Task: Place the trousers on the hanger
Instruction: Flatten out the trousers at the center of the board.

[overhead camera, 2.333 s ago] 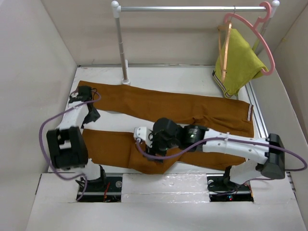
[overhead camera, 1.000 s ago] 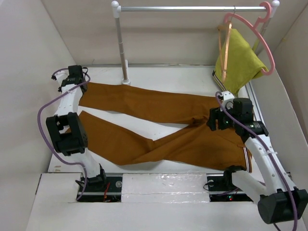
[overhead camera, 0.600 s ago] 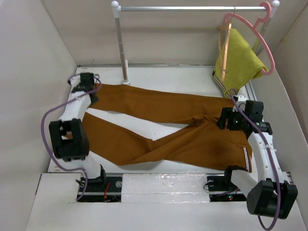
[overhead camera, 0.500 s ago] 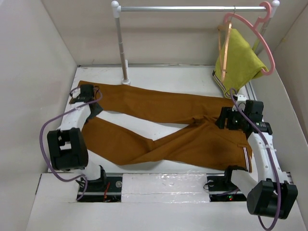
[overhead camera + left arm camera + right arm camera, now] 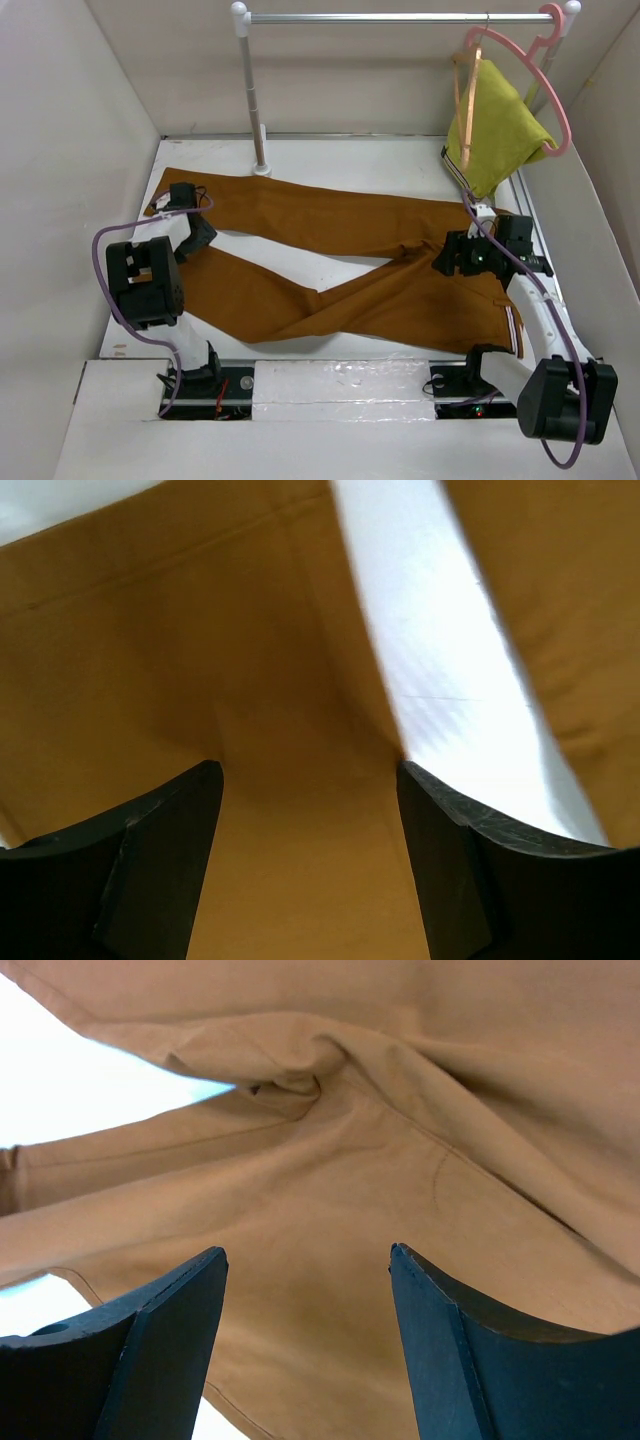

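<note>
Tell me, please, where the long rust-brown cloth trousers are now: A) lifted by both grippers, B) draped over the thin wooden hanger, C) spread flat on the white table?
C: the long rust-brown cloth trousers lie spread on the white table, while the thin light-brown wooden hanger hangs on the metal rail.

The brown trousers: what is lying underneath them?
Only the white table shows around the trousers and between their legs. Anything beneath the cloth itself is covered and cannot be seen.
</note>
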`<control>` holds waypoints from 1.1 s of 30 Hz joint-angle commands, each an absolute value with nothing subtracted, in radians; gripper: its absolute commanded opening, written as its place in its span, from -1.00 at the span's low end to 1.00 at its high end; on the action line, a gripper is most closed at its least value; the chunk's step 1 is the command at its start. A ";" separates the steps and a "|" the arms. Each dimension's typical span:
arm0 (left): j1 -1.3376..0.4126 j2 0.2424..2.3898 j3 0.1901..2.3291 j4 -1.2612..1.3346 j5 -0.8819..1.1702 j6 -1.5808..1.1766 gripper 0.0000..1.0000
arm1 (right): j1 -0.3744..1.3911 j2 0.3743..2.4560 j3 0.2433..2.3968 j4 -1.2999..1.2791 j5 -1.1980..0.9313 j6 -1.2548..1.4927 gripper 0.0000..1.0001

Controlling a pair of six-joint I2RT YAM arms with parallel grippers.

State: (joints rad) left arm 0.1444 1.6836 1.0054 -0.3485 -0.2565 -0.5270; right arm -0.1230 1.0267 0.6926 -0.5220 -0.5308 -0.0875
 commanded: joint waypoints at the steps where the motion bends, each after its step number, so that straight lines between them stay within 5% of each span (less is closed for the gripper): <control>1: 0.133 1.646 1.002 -0.285 -0.244 -0.518 0.33 | -0.117 0.996 0.678 -0.469 -0.545 -0.118 0.43; 7: 0.133 1.709 1.017 -0.265 -0.267 -0.520 0.26 | -0.117 0.997 0.681 -0.456 -0.522 -0.089 0.43; 10: 0.133 1.770 1.034 -0.293 -0.296 -0.529 -0.12 | -0.138 1.008 0.704 -0.450 -0.529 -0.071 0.43; 11: 0.149 1.784 1.034 -0.295 -0.292 -0.526 -0.47 | -0.138 1.011 0.724 -0.451 -0.532 -0.068 0.43; 14: 0.179 1.815 1.061 -0.327 -0.298 -0.526 -1.00 | -0.175 1.017 0.771 -0.463 -0.511 -0.066 0.43; 19: 0.225 1.787 1.106 -0.357 -0.406 -0.515 -1.00 | -0.302 1.032 0.827 -0.488 -0.465 -0.051 0.45; 33: 0.256 1.739 1.230 -0.400 -0.394 -0.663 -1.00 | -0.621 1.486 0.937 -0.331 -0.250 0.051 0.56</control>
